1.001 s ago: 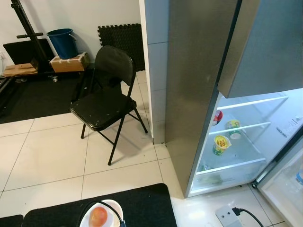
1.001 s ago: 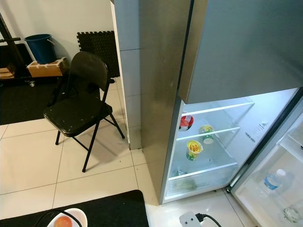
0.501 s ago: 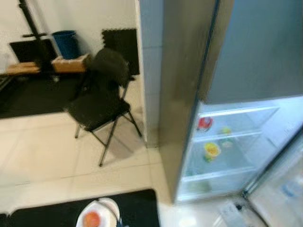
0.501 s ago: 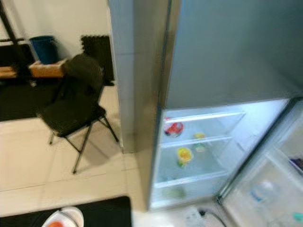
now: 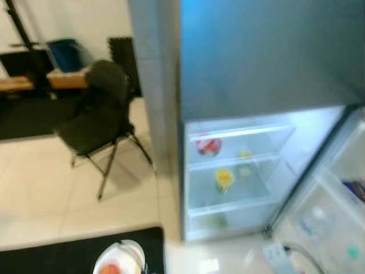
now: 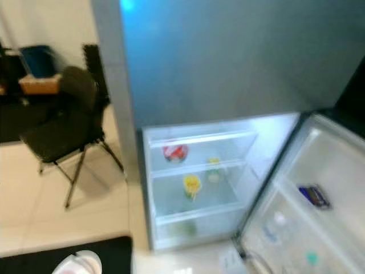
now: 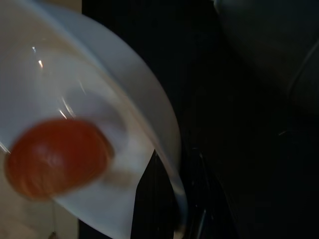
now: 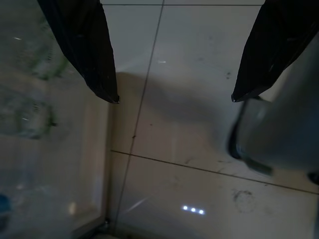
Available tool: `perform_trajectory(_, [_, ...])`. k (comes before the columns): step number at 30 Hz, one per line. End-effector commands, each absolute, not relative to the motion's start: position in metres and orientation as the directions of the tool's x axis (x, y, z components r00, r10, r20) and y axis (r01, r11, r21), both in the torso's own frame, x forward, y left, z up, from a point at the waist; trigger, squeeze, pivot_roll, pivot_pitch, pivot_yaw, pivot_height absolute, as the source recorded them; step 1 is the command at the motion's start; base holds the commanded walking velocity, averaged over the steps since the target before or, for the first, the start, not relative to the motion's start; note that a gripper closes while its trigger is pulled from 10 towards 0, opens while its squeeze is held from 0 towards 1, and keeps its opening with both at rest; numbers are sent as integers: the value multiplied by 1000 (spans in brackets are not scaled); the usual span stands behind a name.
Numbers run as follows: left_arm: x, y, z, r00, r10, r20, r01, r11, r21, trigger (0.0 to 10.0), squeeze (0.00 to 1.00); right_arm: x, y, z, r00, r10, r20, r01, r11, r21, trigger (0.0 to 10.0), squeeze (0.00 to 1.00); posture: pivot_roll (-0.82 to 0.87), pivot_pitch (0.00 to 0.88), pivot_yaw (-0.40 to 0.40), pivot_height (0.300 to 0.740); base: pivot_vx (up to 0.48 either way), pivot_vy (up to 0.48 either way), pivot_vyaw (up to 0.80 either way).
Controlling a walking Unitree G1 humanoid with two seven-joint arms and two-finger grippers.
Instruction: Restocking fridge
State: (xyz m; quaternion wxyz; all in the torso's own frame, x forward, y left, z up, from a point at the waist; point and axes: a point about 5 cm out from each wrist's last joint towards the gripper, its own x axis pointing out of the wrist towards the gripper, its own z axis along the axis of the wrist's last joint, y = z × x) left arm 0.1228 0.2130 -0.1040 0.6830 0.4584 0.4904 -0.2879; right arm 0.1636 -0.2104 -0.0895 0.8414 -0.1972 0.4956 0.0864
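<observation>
1. Although the head views are blurred, an open fridge (image 5: 239,171) stands ahead, its lit lower compartment showing clear shelves.
2. On the upper shelf sits a red and white container (image 5: 208,145); on the shelf below stands a yellow cup (image 5: 223,178), with a paler cup (image 5: 244,157) just behind it.
3. To the robot's right the fridge door (image 6: 302,222) hangs open, with a bottle (image 6: 278,222) and a dark flat packet (image 6: 313,196) in its racks.
4. At the bottom edge of the left eye view, near the robot, is a white bowl (image 5: 120,260) holding an orange-red round fruit (image 7: 57,157).
5. In the left wrist view the bowl's rim lies against something dark; whether the left gripper's fingers pinch it cannot be told.
6. The right gripper (image 8: 174,94) hangs over pale floor tiles (image 8: 164,164), its two black fingers (image 8: 87,45) spread wide apart with nothing between them.
7. Left of the fridge, a black folding chair (image 5: 100,123) stands on the tiles, with a blue bucket (image 5: 64,54) near the far wall.
</observation>
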Motion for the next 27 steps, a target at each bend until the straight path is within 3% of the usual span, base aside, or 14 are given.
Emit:
perform_trajectory(1, [126,214,-103,369,56,-928,840,407,359,10000,0,176,-209,-84,533,-35,-845,-318,918,-239,10000,0,-82,0,12,740,0,-401,0])
perform_trajectory(5, [127,214,-102,373,57,-926,839,405,363,10000,0,182,-208,-81,547,-29,-837,-319,917,-241,10000,0,-82,0,12,740,0,-373,0])
perform_trajectory(27, [132,214,-101,390,55,-919,830,411,377,10000,0,183,-201,-82,534,5,-845,-355,909,-219,10000,0,-82,0,14,740,0,0,0])
